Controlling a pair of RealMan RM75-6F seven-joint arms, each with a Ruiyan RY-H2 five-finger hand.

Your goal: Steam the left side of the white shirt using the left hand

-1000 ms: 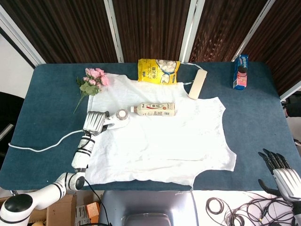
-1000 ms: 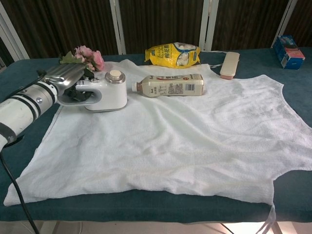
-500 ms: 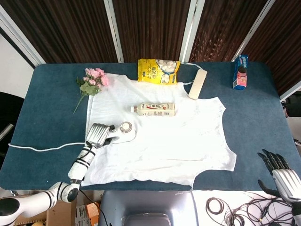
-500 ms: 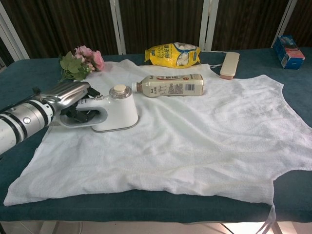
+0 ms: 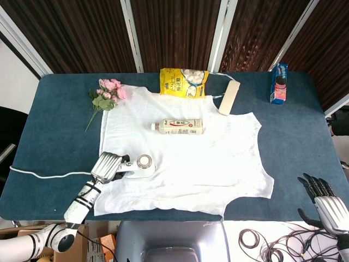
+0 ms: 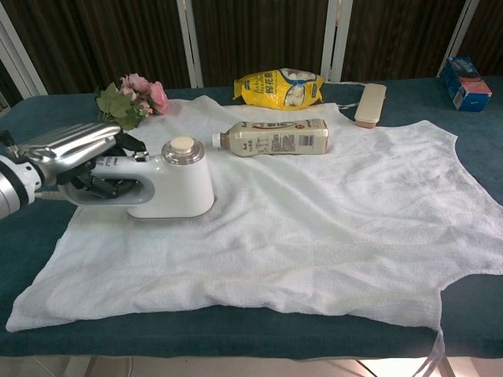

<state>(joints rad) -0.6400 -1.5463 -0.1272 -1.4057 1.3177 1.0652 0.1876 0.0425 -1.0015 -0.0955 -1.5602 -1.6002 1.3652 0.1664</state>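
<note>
1. The white shirt (image 5: pixel 185 158) is spread flat over the middle of the worktop (image 5: pixel 54 125), its hem reaching the near edge. The side to be steamed lies toward the left edge.
2. The steamer (image 6: pixel 161 187) is gripped by its handle in the left hand (image 6: pixel 75 153), fingers curled around it. Its soleplate is held just above the cloth near the shirt's left border, about halfway between the far and near edges.
3. The right hand (image 5: pixel 327 204) is held off the near right corner, fingers apart and nothing in them — it plays no part in this step.
4. The stroke is best run parallel to the left edge of the worktop, with the soleplate kept level so the cloth is not ploughed into a ridge.
5. Light, even pressure is advised — the fabric is not pinned down and looks loose and creased toward the near left corner, so it is likely to drag and bunch.
6. The white cable (image 5: pixel 49 172) trails across the bare worktop toward the left edge; slack should be kept so it does not tug the steamer off line.
7. The bottle (image 6: pixel 275 137) lies on the shirt toward the far edge, well apart from the steamer, and the flowers (image 6: pixel 130 98) sit near the far left corner. Both should be given room if the pass is carried that way.
</note>
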